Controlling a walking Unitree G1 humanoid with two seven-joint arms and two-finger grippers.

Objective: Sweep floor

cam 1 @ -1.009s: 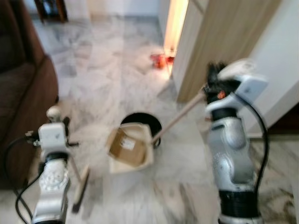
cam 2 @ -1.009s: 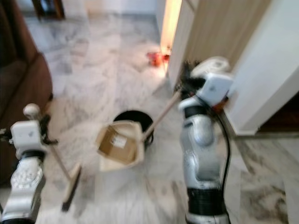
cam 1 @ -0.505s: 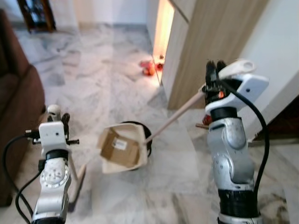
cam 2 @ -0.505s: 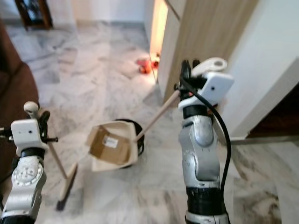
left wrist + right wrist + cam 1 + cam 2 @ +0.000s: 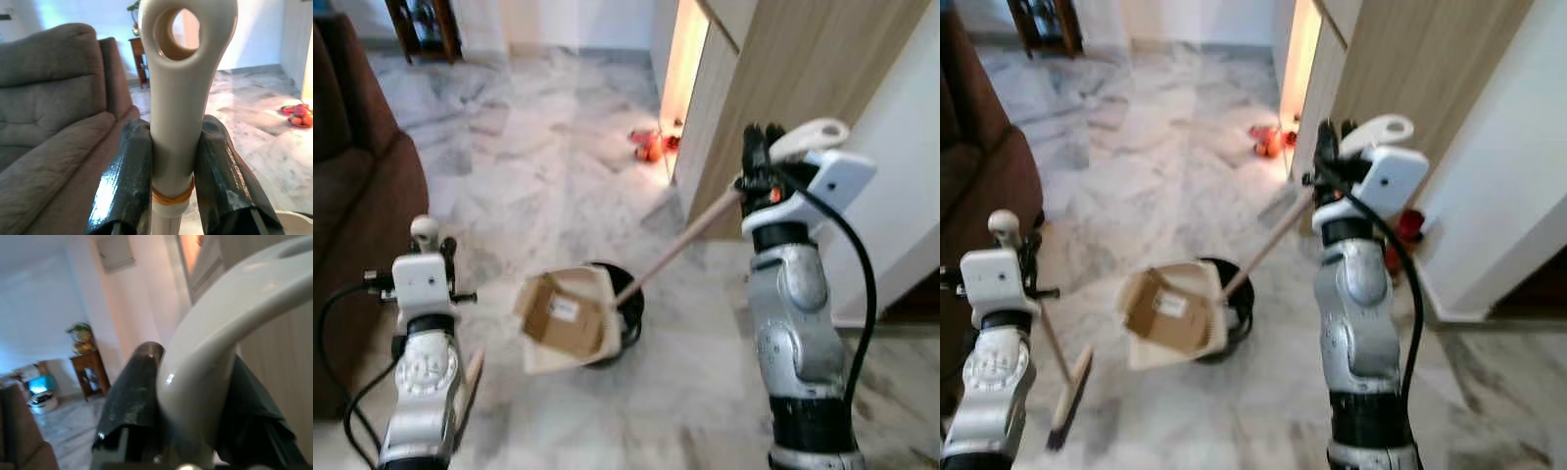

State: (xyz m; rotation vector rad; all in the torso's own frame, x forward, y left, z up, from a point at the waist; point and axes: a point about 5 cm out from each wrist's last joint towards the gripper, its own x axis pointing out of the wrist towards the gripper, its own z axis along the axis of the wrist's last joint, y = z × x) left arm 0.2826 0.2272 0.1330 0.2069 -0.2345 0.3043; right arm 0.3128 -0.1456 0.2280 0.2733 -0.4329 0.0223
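My left gripper [image 5: 171,147] is shut on the cream top of the broom handle [image 5: 176,88], which ends in a round hole. The broom hangs down beside my left arm, with its brush head [image 5: 1069,392] close to the marble floor. My right gripper [image 5: 759,162] is raised and shut on the curved white grip [image 5: 230,318] of a long wooden dustpan handle [image 5: 680,245]. The cream dustpan [image 5: 606,299] tilts over a black bin [image 5: 630,311] and holds a piece of brown cardboard [image 5: 556,313].
A brown sofa [image 5: 352,215] stands close on my left. A wooden door panel [image 5: 793,78] and a white wall lie to the right behind my right arm. Small red objects [image 5: 651,145] sit on the floor by the lit doorway. A dark wooden cabinet [image 5: 426,24] is far back.
The whole picture has shifted and sharpened as the camera moved. Both grippers keep their holds, and the dustpan stays tilted over the black bin.
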